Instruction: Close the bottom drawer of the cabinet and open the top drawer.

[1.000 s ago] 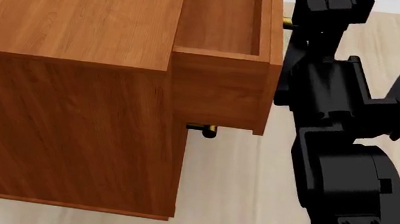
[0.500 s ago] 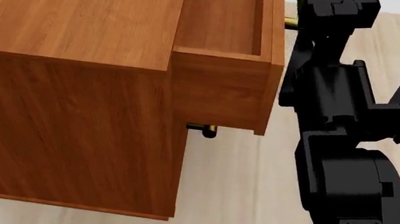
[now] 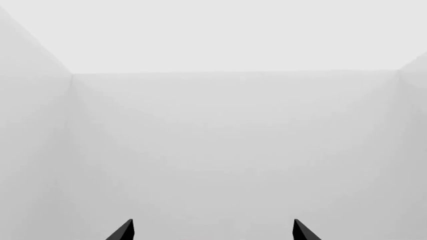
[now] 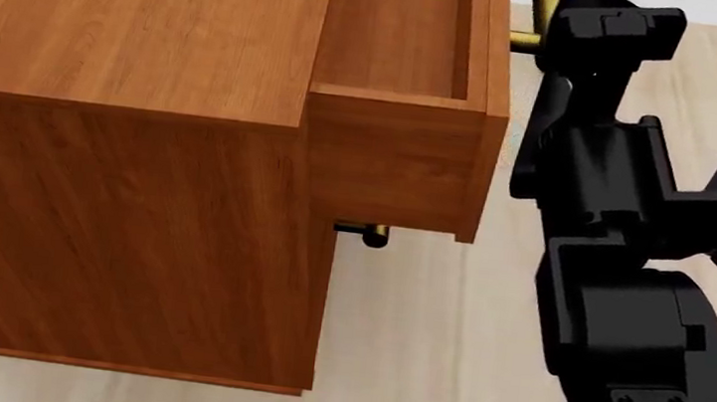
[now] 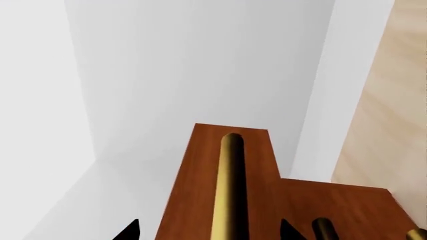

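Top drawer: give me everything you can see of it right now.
The top drawer is a reddish-brown wood-grain box, pulled well out of the cabinet, its open interior showing from above and looking empty. Its front panel faces the right arm, and its brass bar handle runs between the right gripper's fingertips in the right wrist view; whether they actually grip it cannot be told. In the head view only a bit of that handle peeks out beside the arm. Under the drawer, another brass handle end shows.

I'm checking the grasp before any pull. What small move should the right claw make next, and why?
Probably back the open right claw away from the top drawer's brass handle: its tips straddle the bar with clear gaps either side, and the drawer looks already well out.
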Tool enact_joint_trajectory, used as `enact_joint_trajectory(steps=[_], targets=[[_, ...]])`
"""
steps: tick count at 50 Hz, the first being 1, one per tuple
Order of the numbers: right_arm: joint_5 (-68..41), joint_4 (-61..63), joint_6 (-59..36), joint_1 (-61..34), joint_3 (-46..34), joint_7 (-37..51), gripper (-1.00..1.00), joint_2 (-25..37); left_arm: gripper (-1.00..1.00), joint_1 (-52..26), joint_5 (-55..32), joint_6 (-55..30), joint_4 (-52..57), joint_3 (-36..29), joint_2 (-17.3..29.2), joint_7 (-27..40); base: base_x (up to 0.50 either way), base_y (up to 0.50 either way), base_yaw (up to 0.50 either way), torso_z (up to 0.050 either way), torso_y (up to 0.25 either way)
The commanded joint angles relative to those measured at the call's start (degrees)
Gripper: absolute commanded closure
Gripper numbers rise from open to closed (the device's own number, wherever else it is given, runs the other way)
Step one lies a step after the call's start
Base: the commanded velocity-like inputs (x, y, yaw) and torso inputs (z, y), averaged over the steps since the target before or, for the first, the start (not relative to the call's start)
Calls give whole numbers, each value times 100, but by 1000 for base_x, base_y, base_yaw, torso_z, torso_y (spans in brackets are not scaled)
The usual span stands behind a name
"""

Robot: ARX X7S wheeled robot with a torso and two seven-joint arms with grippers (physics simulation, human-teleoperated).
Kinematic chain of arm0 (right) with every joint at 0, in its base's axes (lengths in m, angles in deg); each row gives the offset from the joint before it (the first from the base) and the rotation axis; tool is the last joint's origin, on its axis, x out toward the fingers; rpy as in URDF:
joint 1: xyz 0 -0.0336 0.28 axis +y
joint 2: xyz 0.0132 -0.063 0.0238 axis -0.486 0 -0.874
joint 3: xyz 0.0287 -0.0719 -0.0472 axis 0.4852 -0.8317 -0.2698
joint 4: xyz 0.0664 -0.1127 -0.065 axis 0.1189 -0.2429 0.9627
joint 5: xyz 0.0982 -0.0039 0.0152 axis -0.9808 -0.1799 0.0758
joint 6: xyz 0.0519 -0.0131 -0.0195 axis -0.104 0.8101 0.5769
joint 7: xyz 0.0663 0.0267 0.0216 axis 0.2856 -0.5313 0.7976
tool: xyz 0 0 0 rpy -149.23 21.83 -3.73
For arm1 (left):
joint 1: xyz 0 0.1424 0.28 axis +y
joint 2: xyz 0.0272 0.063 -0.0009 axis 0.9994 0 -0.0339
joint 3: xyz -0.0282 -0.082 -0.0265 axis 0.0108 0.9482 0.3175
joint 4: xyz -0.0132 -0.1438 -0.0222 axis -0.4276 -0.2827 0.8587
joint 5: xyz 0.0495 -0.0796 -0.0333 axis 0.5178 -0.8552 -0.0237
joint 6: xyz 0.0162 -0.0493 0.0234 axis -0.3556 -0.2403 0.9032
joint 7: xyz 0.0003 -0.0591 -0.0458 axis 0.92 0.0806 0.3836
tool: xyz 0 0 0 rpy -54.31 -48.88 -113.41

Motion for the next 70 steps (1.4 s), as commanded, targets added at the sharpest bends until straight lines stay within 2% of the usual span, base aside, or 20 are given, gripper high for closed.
enact_joint_trajectory(steps=[1,22,40,62,70], targets=[[37,60,52,-15,9,69,-100,87,-100,-6,-48,-10,31,21,15,27,0,0,0,0,0],[198,479,178,33,147,336,-100,444,-100,1,-25,41,1,-53,10,31,0,0,0,0,0],[1432,714,-669,-826,-867,1123,-100,1317,-100,105,5,155,-44,-80,8,22,0,0,0,0,0],[1945,851,-1641,-1877,-1549,1553,-100,1956,-100,95,24,207,-104,-143,14,8,0,0,0,0,0],[2139,836,-2261,-2504,-1926,1712,-100,2228,-100,155,35,270,-119,-149,21,-8,0,0,0,0,0]])
